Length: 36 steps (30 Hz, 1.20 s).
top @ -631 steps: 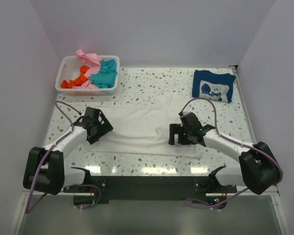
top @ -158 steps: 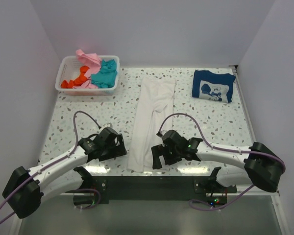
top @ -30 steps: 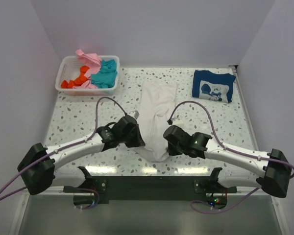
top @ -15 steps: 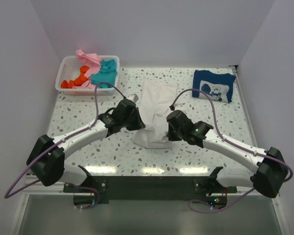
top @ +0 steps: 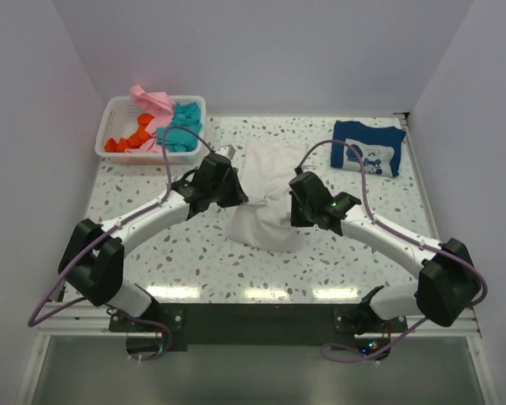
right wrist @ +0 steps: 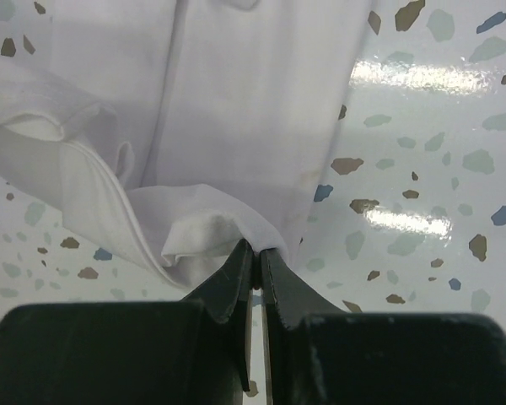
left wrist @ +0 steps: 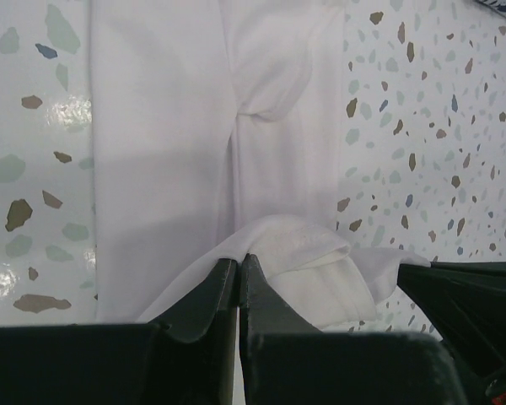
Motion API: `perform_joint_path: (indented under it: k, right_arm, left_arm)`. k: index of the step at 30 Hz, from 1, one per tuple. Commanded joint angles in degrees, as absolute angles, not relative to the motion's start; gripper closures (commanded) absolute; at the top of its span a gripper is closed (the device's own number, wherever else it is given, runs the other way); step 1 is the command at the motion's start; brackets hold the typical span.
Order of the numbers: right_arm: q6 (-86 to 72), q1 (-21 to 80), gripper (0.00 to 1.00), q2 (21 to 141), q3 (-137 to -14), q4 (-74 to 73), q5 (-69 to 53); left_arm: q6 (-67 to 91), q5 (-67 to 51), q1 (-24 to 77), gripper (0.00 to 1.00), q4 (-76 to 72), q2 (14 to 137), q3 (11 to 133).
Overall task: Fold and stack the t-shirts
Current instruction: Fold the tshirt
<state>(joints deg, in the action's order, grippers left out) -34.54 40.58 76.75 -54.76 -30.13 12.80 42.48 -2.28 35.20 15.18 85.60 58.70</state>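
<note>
Currently held: a soft plain white t-shirt (top: pixel 268 173), folded lengthwise into a narrow strip, gripped at its near end by both arms over the middle of the bench.
State of left gripper (left wrist: pixel 239 266): jaws pressed together on a thin edge of the white t-shirt, at the strip's left side.
State of right gripper (right wrist: pixel 256 253): jaws likewise closed, pinching a small tuck of the same cloth at the strip's right side.
Lie of the white t-shirt: the far part rests flat on the pale speckled stone-pattern bench (top: pixel 152 245). The near part is raised and doubled back over it, sagging in a loose rounded fold between the two grippers.
Wrist views: each shows the flat strip beyond the fingertips, with the bunched, layered hem close beside them.
Far right corner: a folded navy blue t-shirt (top: pixel 367 149) with a white cartoon print lies flat, well apart from the white one.
Far left corner: a white slotted plastic basket (top: pixel 115 107) holds a crumpled pink t-shirt (top: pixel 152 99), a teal t-shirt (top: pixel 184 126) and an orange t-shirt (top: pixel 126 140).
</note>
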Motion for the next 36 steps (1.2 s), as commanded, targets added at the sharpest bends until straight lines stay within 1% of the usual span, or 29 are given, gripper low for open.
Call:
perform_joint_path:
  k: [1,8,17,36]
  right_arm:
    - [-32.6,38.9,1.00,78.7,-58.5,-27.1,11.3]
    - [-31.1,36.2,1.00,81.6,-60.6,-26.0,10.2]
    - [-30.7,33.6,1.00,86.2,-62.9,-25.0,7.8]
    - [-30.8,30.8,1.00,92.4,-65.0,-24.4,6.3]
  left_arm:
    - [39.7,-3.3,33.8,1.00,12.0,88.2,62.7]
    - [39.0,-5.3,30.9,1.00,11.0,91.8,65.0]
    - [37.3,-7.6,29.4,1.00,10.0,95.8,67.6]
    - [34.5,-6.0,28.4,1.00,11.2,101.9,70.2]
